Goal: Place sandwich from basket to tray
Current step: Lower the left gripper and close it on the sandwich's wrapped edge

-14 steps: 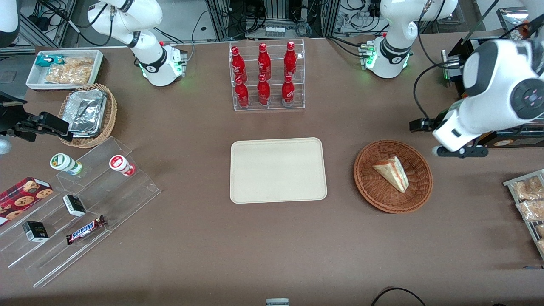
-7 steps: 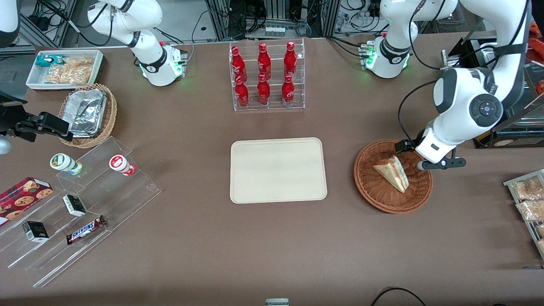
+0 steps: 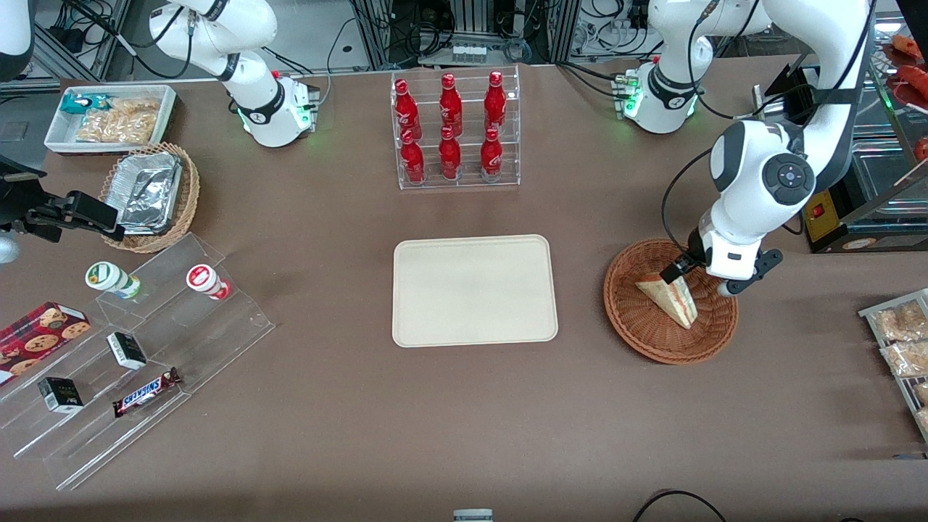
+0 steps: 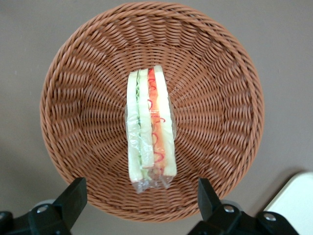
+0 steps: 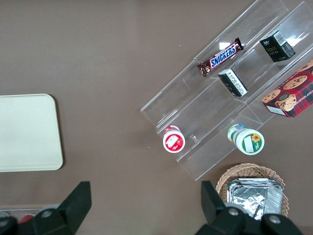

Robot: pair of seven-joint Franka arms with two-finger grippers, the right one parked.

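Sandwich (image 4: 149, 128): a wedge in clear wrap lying in the middle of the basket, cut edge up toward the wrist camera, with green filling in one layer and red in the other; no finger touches it.
Basket (image 3: 638, 330): round, reddish-brown wicker, sitting on the brown table (image 3: 362, 435) beside the tray, toward the working arm's end.
Tray (image 3: 475, 290): cream, flat, with rounded corners; it lies beside the basket, a strip of bare table between them, and nothing rests on it.
Gripper (image 4: 142, 198): hanging over the basket, above the part of its rim farthest from the front camera. Its two black fingers (image 4: 73, 198) are spread wide (wider than the sandwich is thick), one to each side of the wedge's line, and they grasp nothing.
Bottle rack (image 3: 457, 130): clear plastic, holding six red bottles, farther from the front camera than the tray.
Stepped clear stand (image 3: 145, 362): well apart from the basket, toward the parked arm's end, carrying a candy bar (image 3: 147, 391) and small boxes.
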